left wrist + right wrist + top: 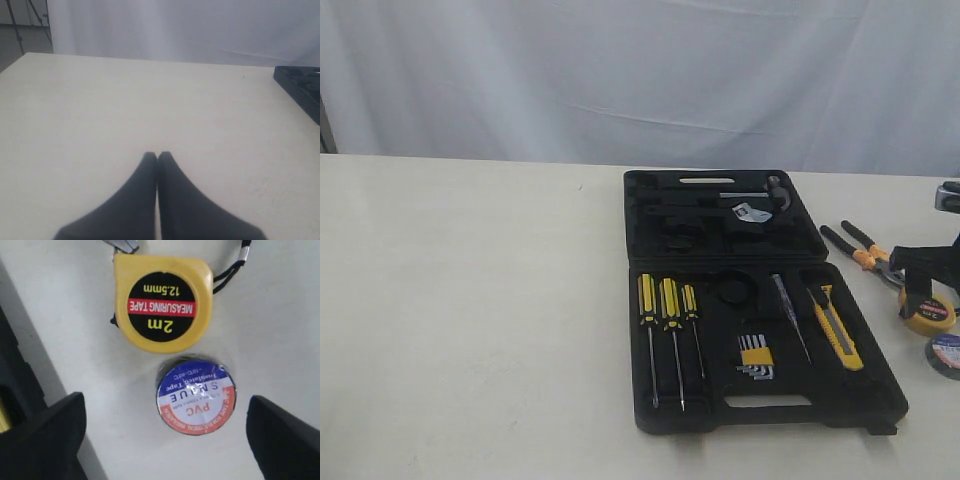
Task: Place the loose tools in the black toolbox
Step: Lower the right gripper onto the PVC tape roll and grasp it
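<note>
tape roll (pixel 196 396) | dark, red-white-blue label (PVC) | right hand (pixel 165 407) wide | left hand (pixel 157 156) closed

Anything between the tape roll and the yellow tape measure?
Nothing. The right wrist view shows only a narrow strip of bare table between the tape roll and the tape measure; they do not touch. The roll lies between the fingers of the open right gripper.

light: bright, even | shadows: faint | blur: left jaws soft, exterior slightly hazy
</note>
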You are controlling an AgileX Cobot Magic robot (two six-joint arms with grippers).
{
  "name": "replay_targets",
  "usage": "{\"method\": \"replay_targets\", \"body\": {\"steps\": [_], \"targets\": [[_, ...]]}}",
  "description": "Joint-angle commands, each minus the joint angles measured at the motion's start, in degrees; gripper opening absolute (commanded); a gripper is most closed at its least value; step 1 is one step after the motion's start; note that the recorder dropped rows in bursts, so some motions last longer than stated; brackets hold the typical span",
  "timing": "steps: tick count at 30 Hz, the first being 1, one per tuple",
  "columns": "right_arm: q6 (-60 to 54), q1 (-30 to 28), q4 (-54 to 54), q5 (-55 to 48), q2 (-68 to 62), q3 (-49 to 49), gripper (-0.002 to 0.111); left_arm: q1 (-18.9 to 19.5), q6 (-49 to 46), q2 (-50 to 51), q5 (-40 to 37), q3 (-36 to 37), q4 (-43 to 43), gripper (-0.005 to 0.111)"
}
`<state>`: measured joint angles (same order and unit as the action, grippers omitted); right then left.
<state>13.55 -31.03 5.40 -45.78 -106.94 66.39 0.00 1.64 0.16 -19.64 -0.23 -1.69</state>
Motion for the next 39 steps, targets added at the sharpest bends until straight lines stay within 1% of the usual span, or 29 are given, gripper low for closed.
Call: {"method": "replay_targets", "body": {"steps": [1,4,6,27,28,29,30,31,33,36,39], "targets": [[0.14,-2.18,0.03,0.76,-0.13,-0.14,0.082,-0.37,0.06,-0.16,0.02,0.23,-0.19,0.0],[-0.85,-4.28,-2.21,0.76,-0.13,-0.45,0.082,-0.37,0.06,-0.16,0.02,0.23,-0.19,0.0],[-4.81,-5.52,-6.64,0.93,-0.59,-0.45,0.082,-0.37,0.06,-0.16,0.02,0.23,-0.19,0.0],[-7.01,-5.5,-6.37,0.07,-6.83,-0.45,0.081,-0.37,0.06,-0.16,0.02,0.23,0.22,0.0],[-7.01,-5.5,-6.37,-0.1,-7.13,-0.45,0.079,-0.37,0.06,-0.16,0.02,0.23,0.22,0.0],[-6.49,-5.5,-6.37,-0.35,-7.42,-0.45,0.069,-0.37,0.06,-0.16,0.02,0.23,0.22,0.0],[-5.62,-5.5,-6.24,-0.35,-7.42,-0.45,0.062,-0.37,0.06,-0.16,0.02,0.23,0.22,0.0],[-4.3,-5.5,-5.4,-0.35,-7.42,-0.45,0.048,-0.37,0.06,-0.16,0.02,0.23,0.22,0.0],[-4.26,-5.5,-4.86,-0.53,-7.42,-0.45,0.037,-0.37,0.06,-0.16,0.02,0.23,0.22,0.0],[-4.37,-5.5,-4.86,-0.85,-7.13,-0.45,0.027,-0.37,0.06,-0.16,0.02,0.23,0.22,0.0],[-4.37,-5.5,-5.4,-1.17,-5.63,-0.45,0.023,-0.37,0.06,-0.16,0.02,0.23,0.22,0.0]]}}
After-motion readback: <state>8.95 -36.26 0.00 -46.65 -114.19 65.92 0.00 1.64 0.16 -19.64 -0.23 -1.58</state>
